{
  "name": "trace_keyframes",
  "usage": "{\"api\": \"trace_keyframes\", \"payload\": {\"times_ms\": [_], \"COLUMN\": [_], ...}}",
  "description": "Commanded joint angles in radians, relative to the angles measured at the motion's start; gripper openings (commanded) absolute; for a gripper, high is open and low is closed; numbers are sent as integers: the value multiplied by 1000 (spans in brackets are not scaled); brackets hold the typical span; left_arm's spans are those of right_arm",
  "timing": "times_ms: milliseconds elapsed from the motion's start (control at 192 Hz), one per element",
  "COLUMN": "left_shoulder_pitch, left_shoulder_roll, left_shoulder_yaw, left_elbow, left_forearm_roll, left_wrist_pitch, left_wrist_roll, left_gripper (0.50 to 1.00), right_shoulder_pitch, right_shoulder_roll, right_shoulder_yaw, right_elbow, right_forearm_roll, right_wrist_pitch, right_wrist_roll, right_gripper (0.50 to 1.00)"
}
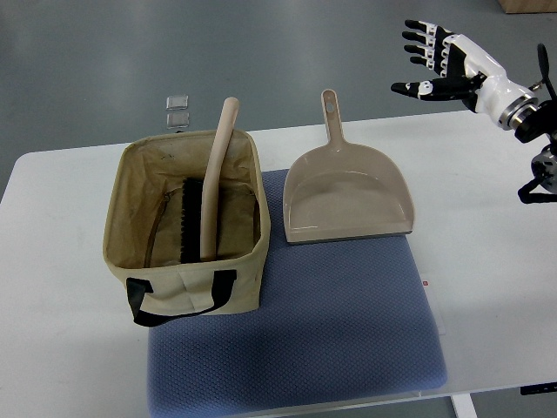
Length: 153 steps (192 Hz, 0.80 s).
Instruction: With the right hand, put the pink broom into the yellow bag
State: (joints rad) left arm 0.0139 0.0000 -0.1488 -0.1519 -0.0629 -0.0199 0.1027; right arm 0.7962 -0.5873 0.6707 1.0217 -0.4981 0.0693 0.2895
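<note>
The pink broom (212,181) stands inside the yellow bag (185,292), bristle head down on the bag's floor and handle leaning out over the far rim. The bag is an open-topped fabric tote with black handles, on the left part of a blue mat (348,331). My right hand (432,63) hovers high at the upper right, well away from the bag, fingers spread and holding nothing. Its arm comes in from the right edge. No left arm shows.
A pink dustpan (348,196) lies on the mat right of the bag, handle pointing away. Two small clear squares (177,111) sit on the floor beyond the white table (61,287). The table's far edge runs just behind the bag.
</note>
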Motion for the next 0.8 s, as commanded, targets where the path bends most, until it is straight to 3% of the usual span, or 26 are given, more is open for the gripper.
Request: {"api": "trace_keyframes", "payload": {"times_ms": [0,219,465,647,793], "left_shoulder_pitch": [0,0,0,0,0], "left_shoulder_roll": [0,0,0,0,0], "left_shoulder_yaw": [0,0,0,0,0], "left_elbow": [0,0,0,0,0], "left_forearm_roll": [0,0,0,0,0], "left_wrist_pitch": [0,0,0,0,0], "left_wrist_roll": [0,0,0,0,0], "left_gripper": [1000,1000,1000,1000,1000], "right_shoulder_pitch": [-25,-63,-149,-180,-216], "right_shoulder_roll": [7,12,81,116,188], "right_shoulder_yaw": [29,47,138,182,316], "right_elbow": [-40,-77,-83,-158,-230], "right_forearm_roll": [191,438,438,431,329], "right_wrist_pitch": [0,12,26,167,234], "right_wrist_roll": [-9,-42,-73,-79,-139], "right_gripper": [913,913,930,930,930]}}
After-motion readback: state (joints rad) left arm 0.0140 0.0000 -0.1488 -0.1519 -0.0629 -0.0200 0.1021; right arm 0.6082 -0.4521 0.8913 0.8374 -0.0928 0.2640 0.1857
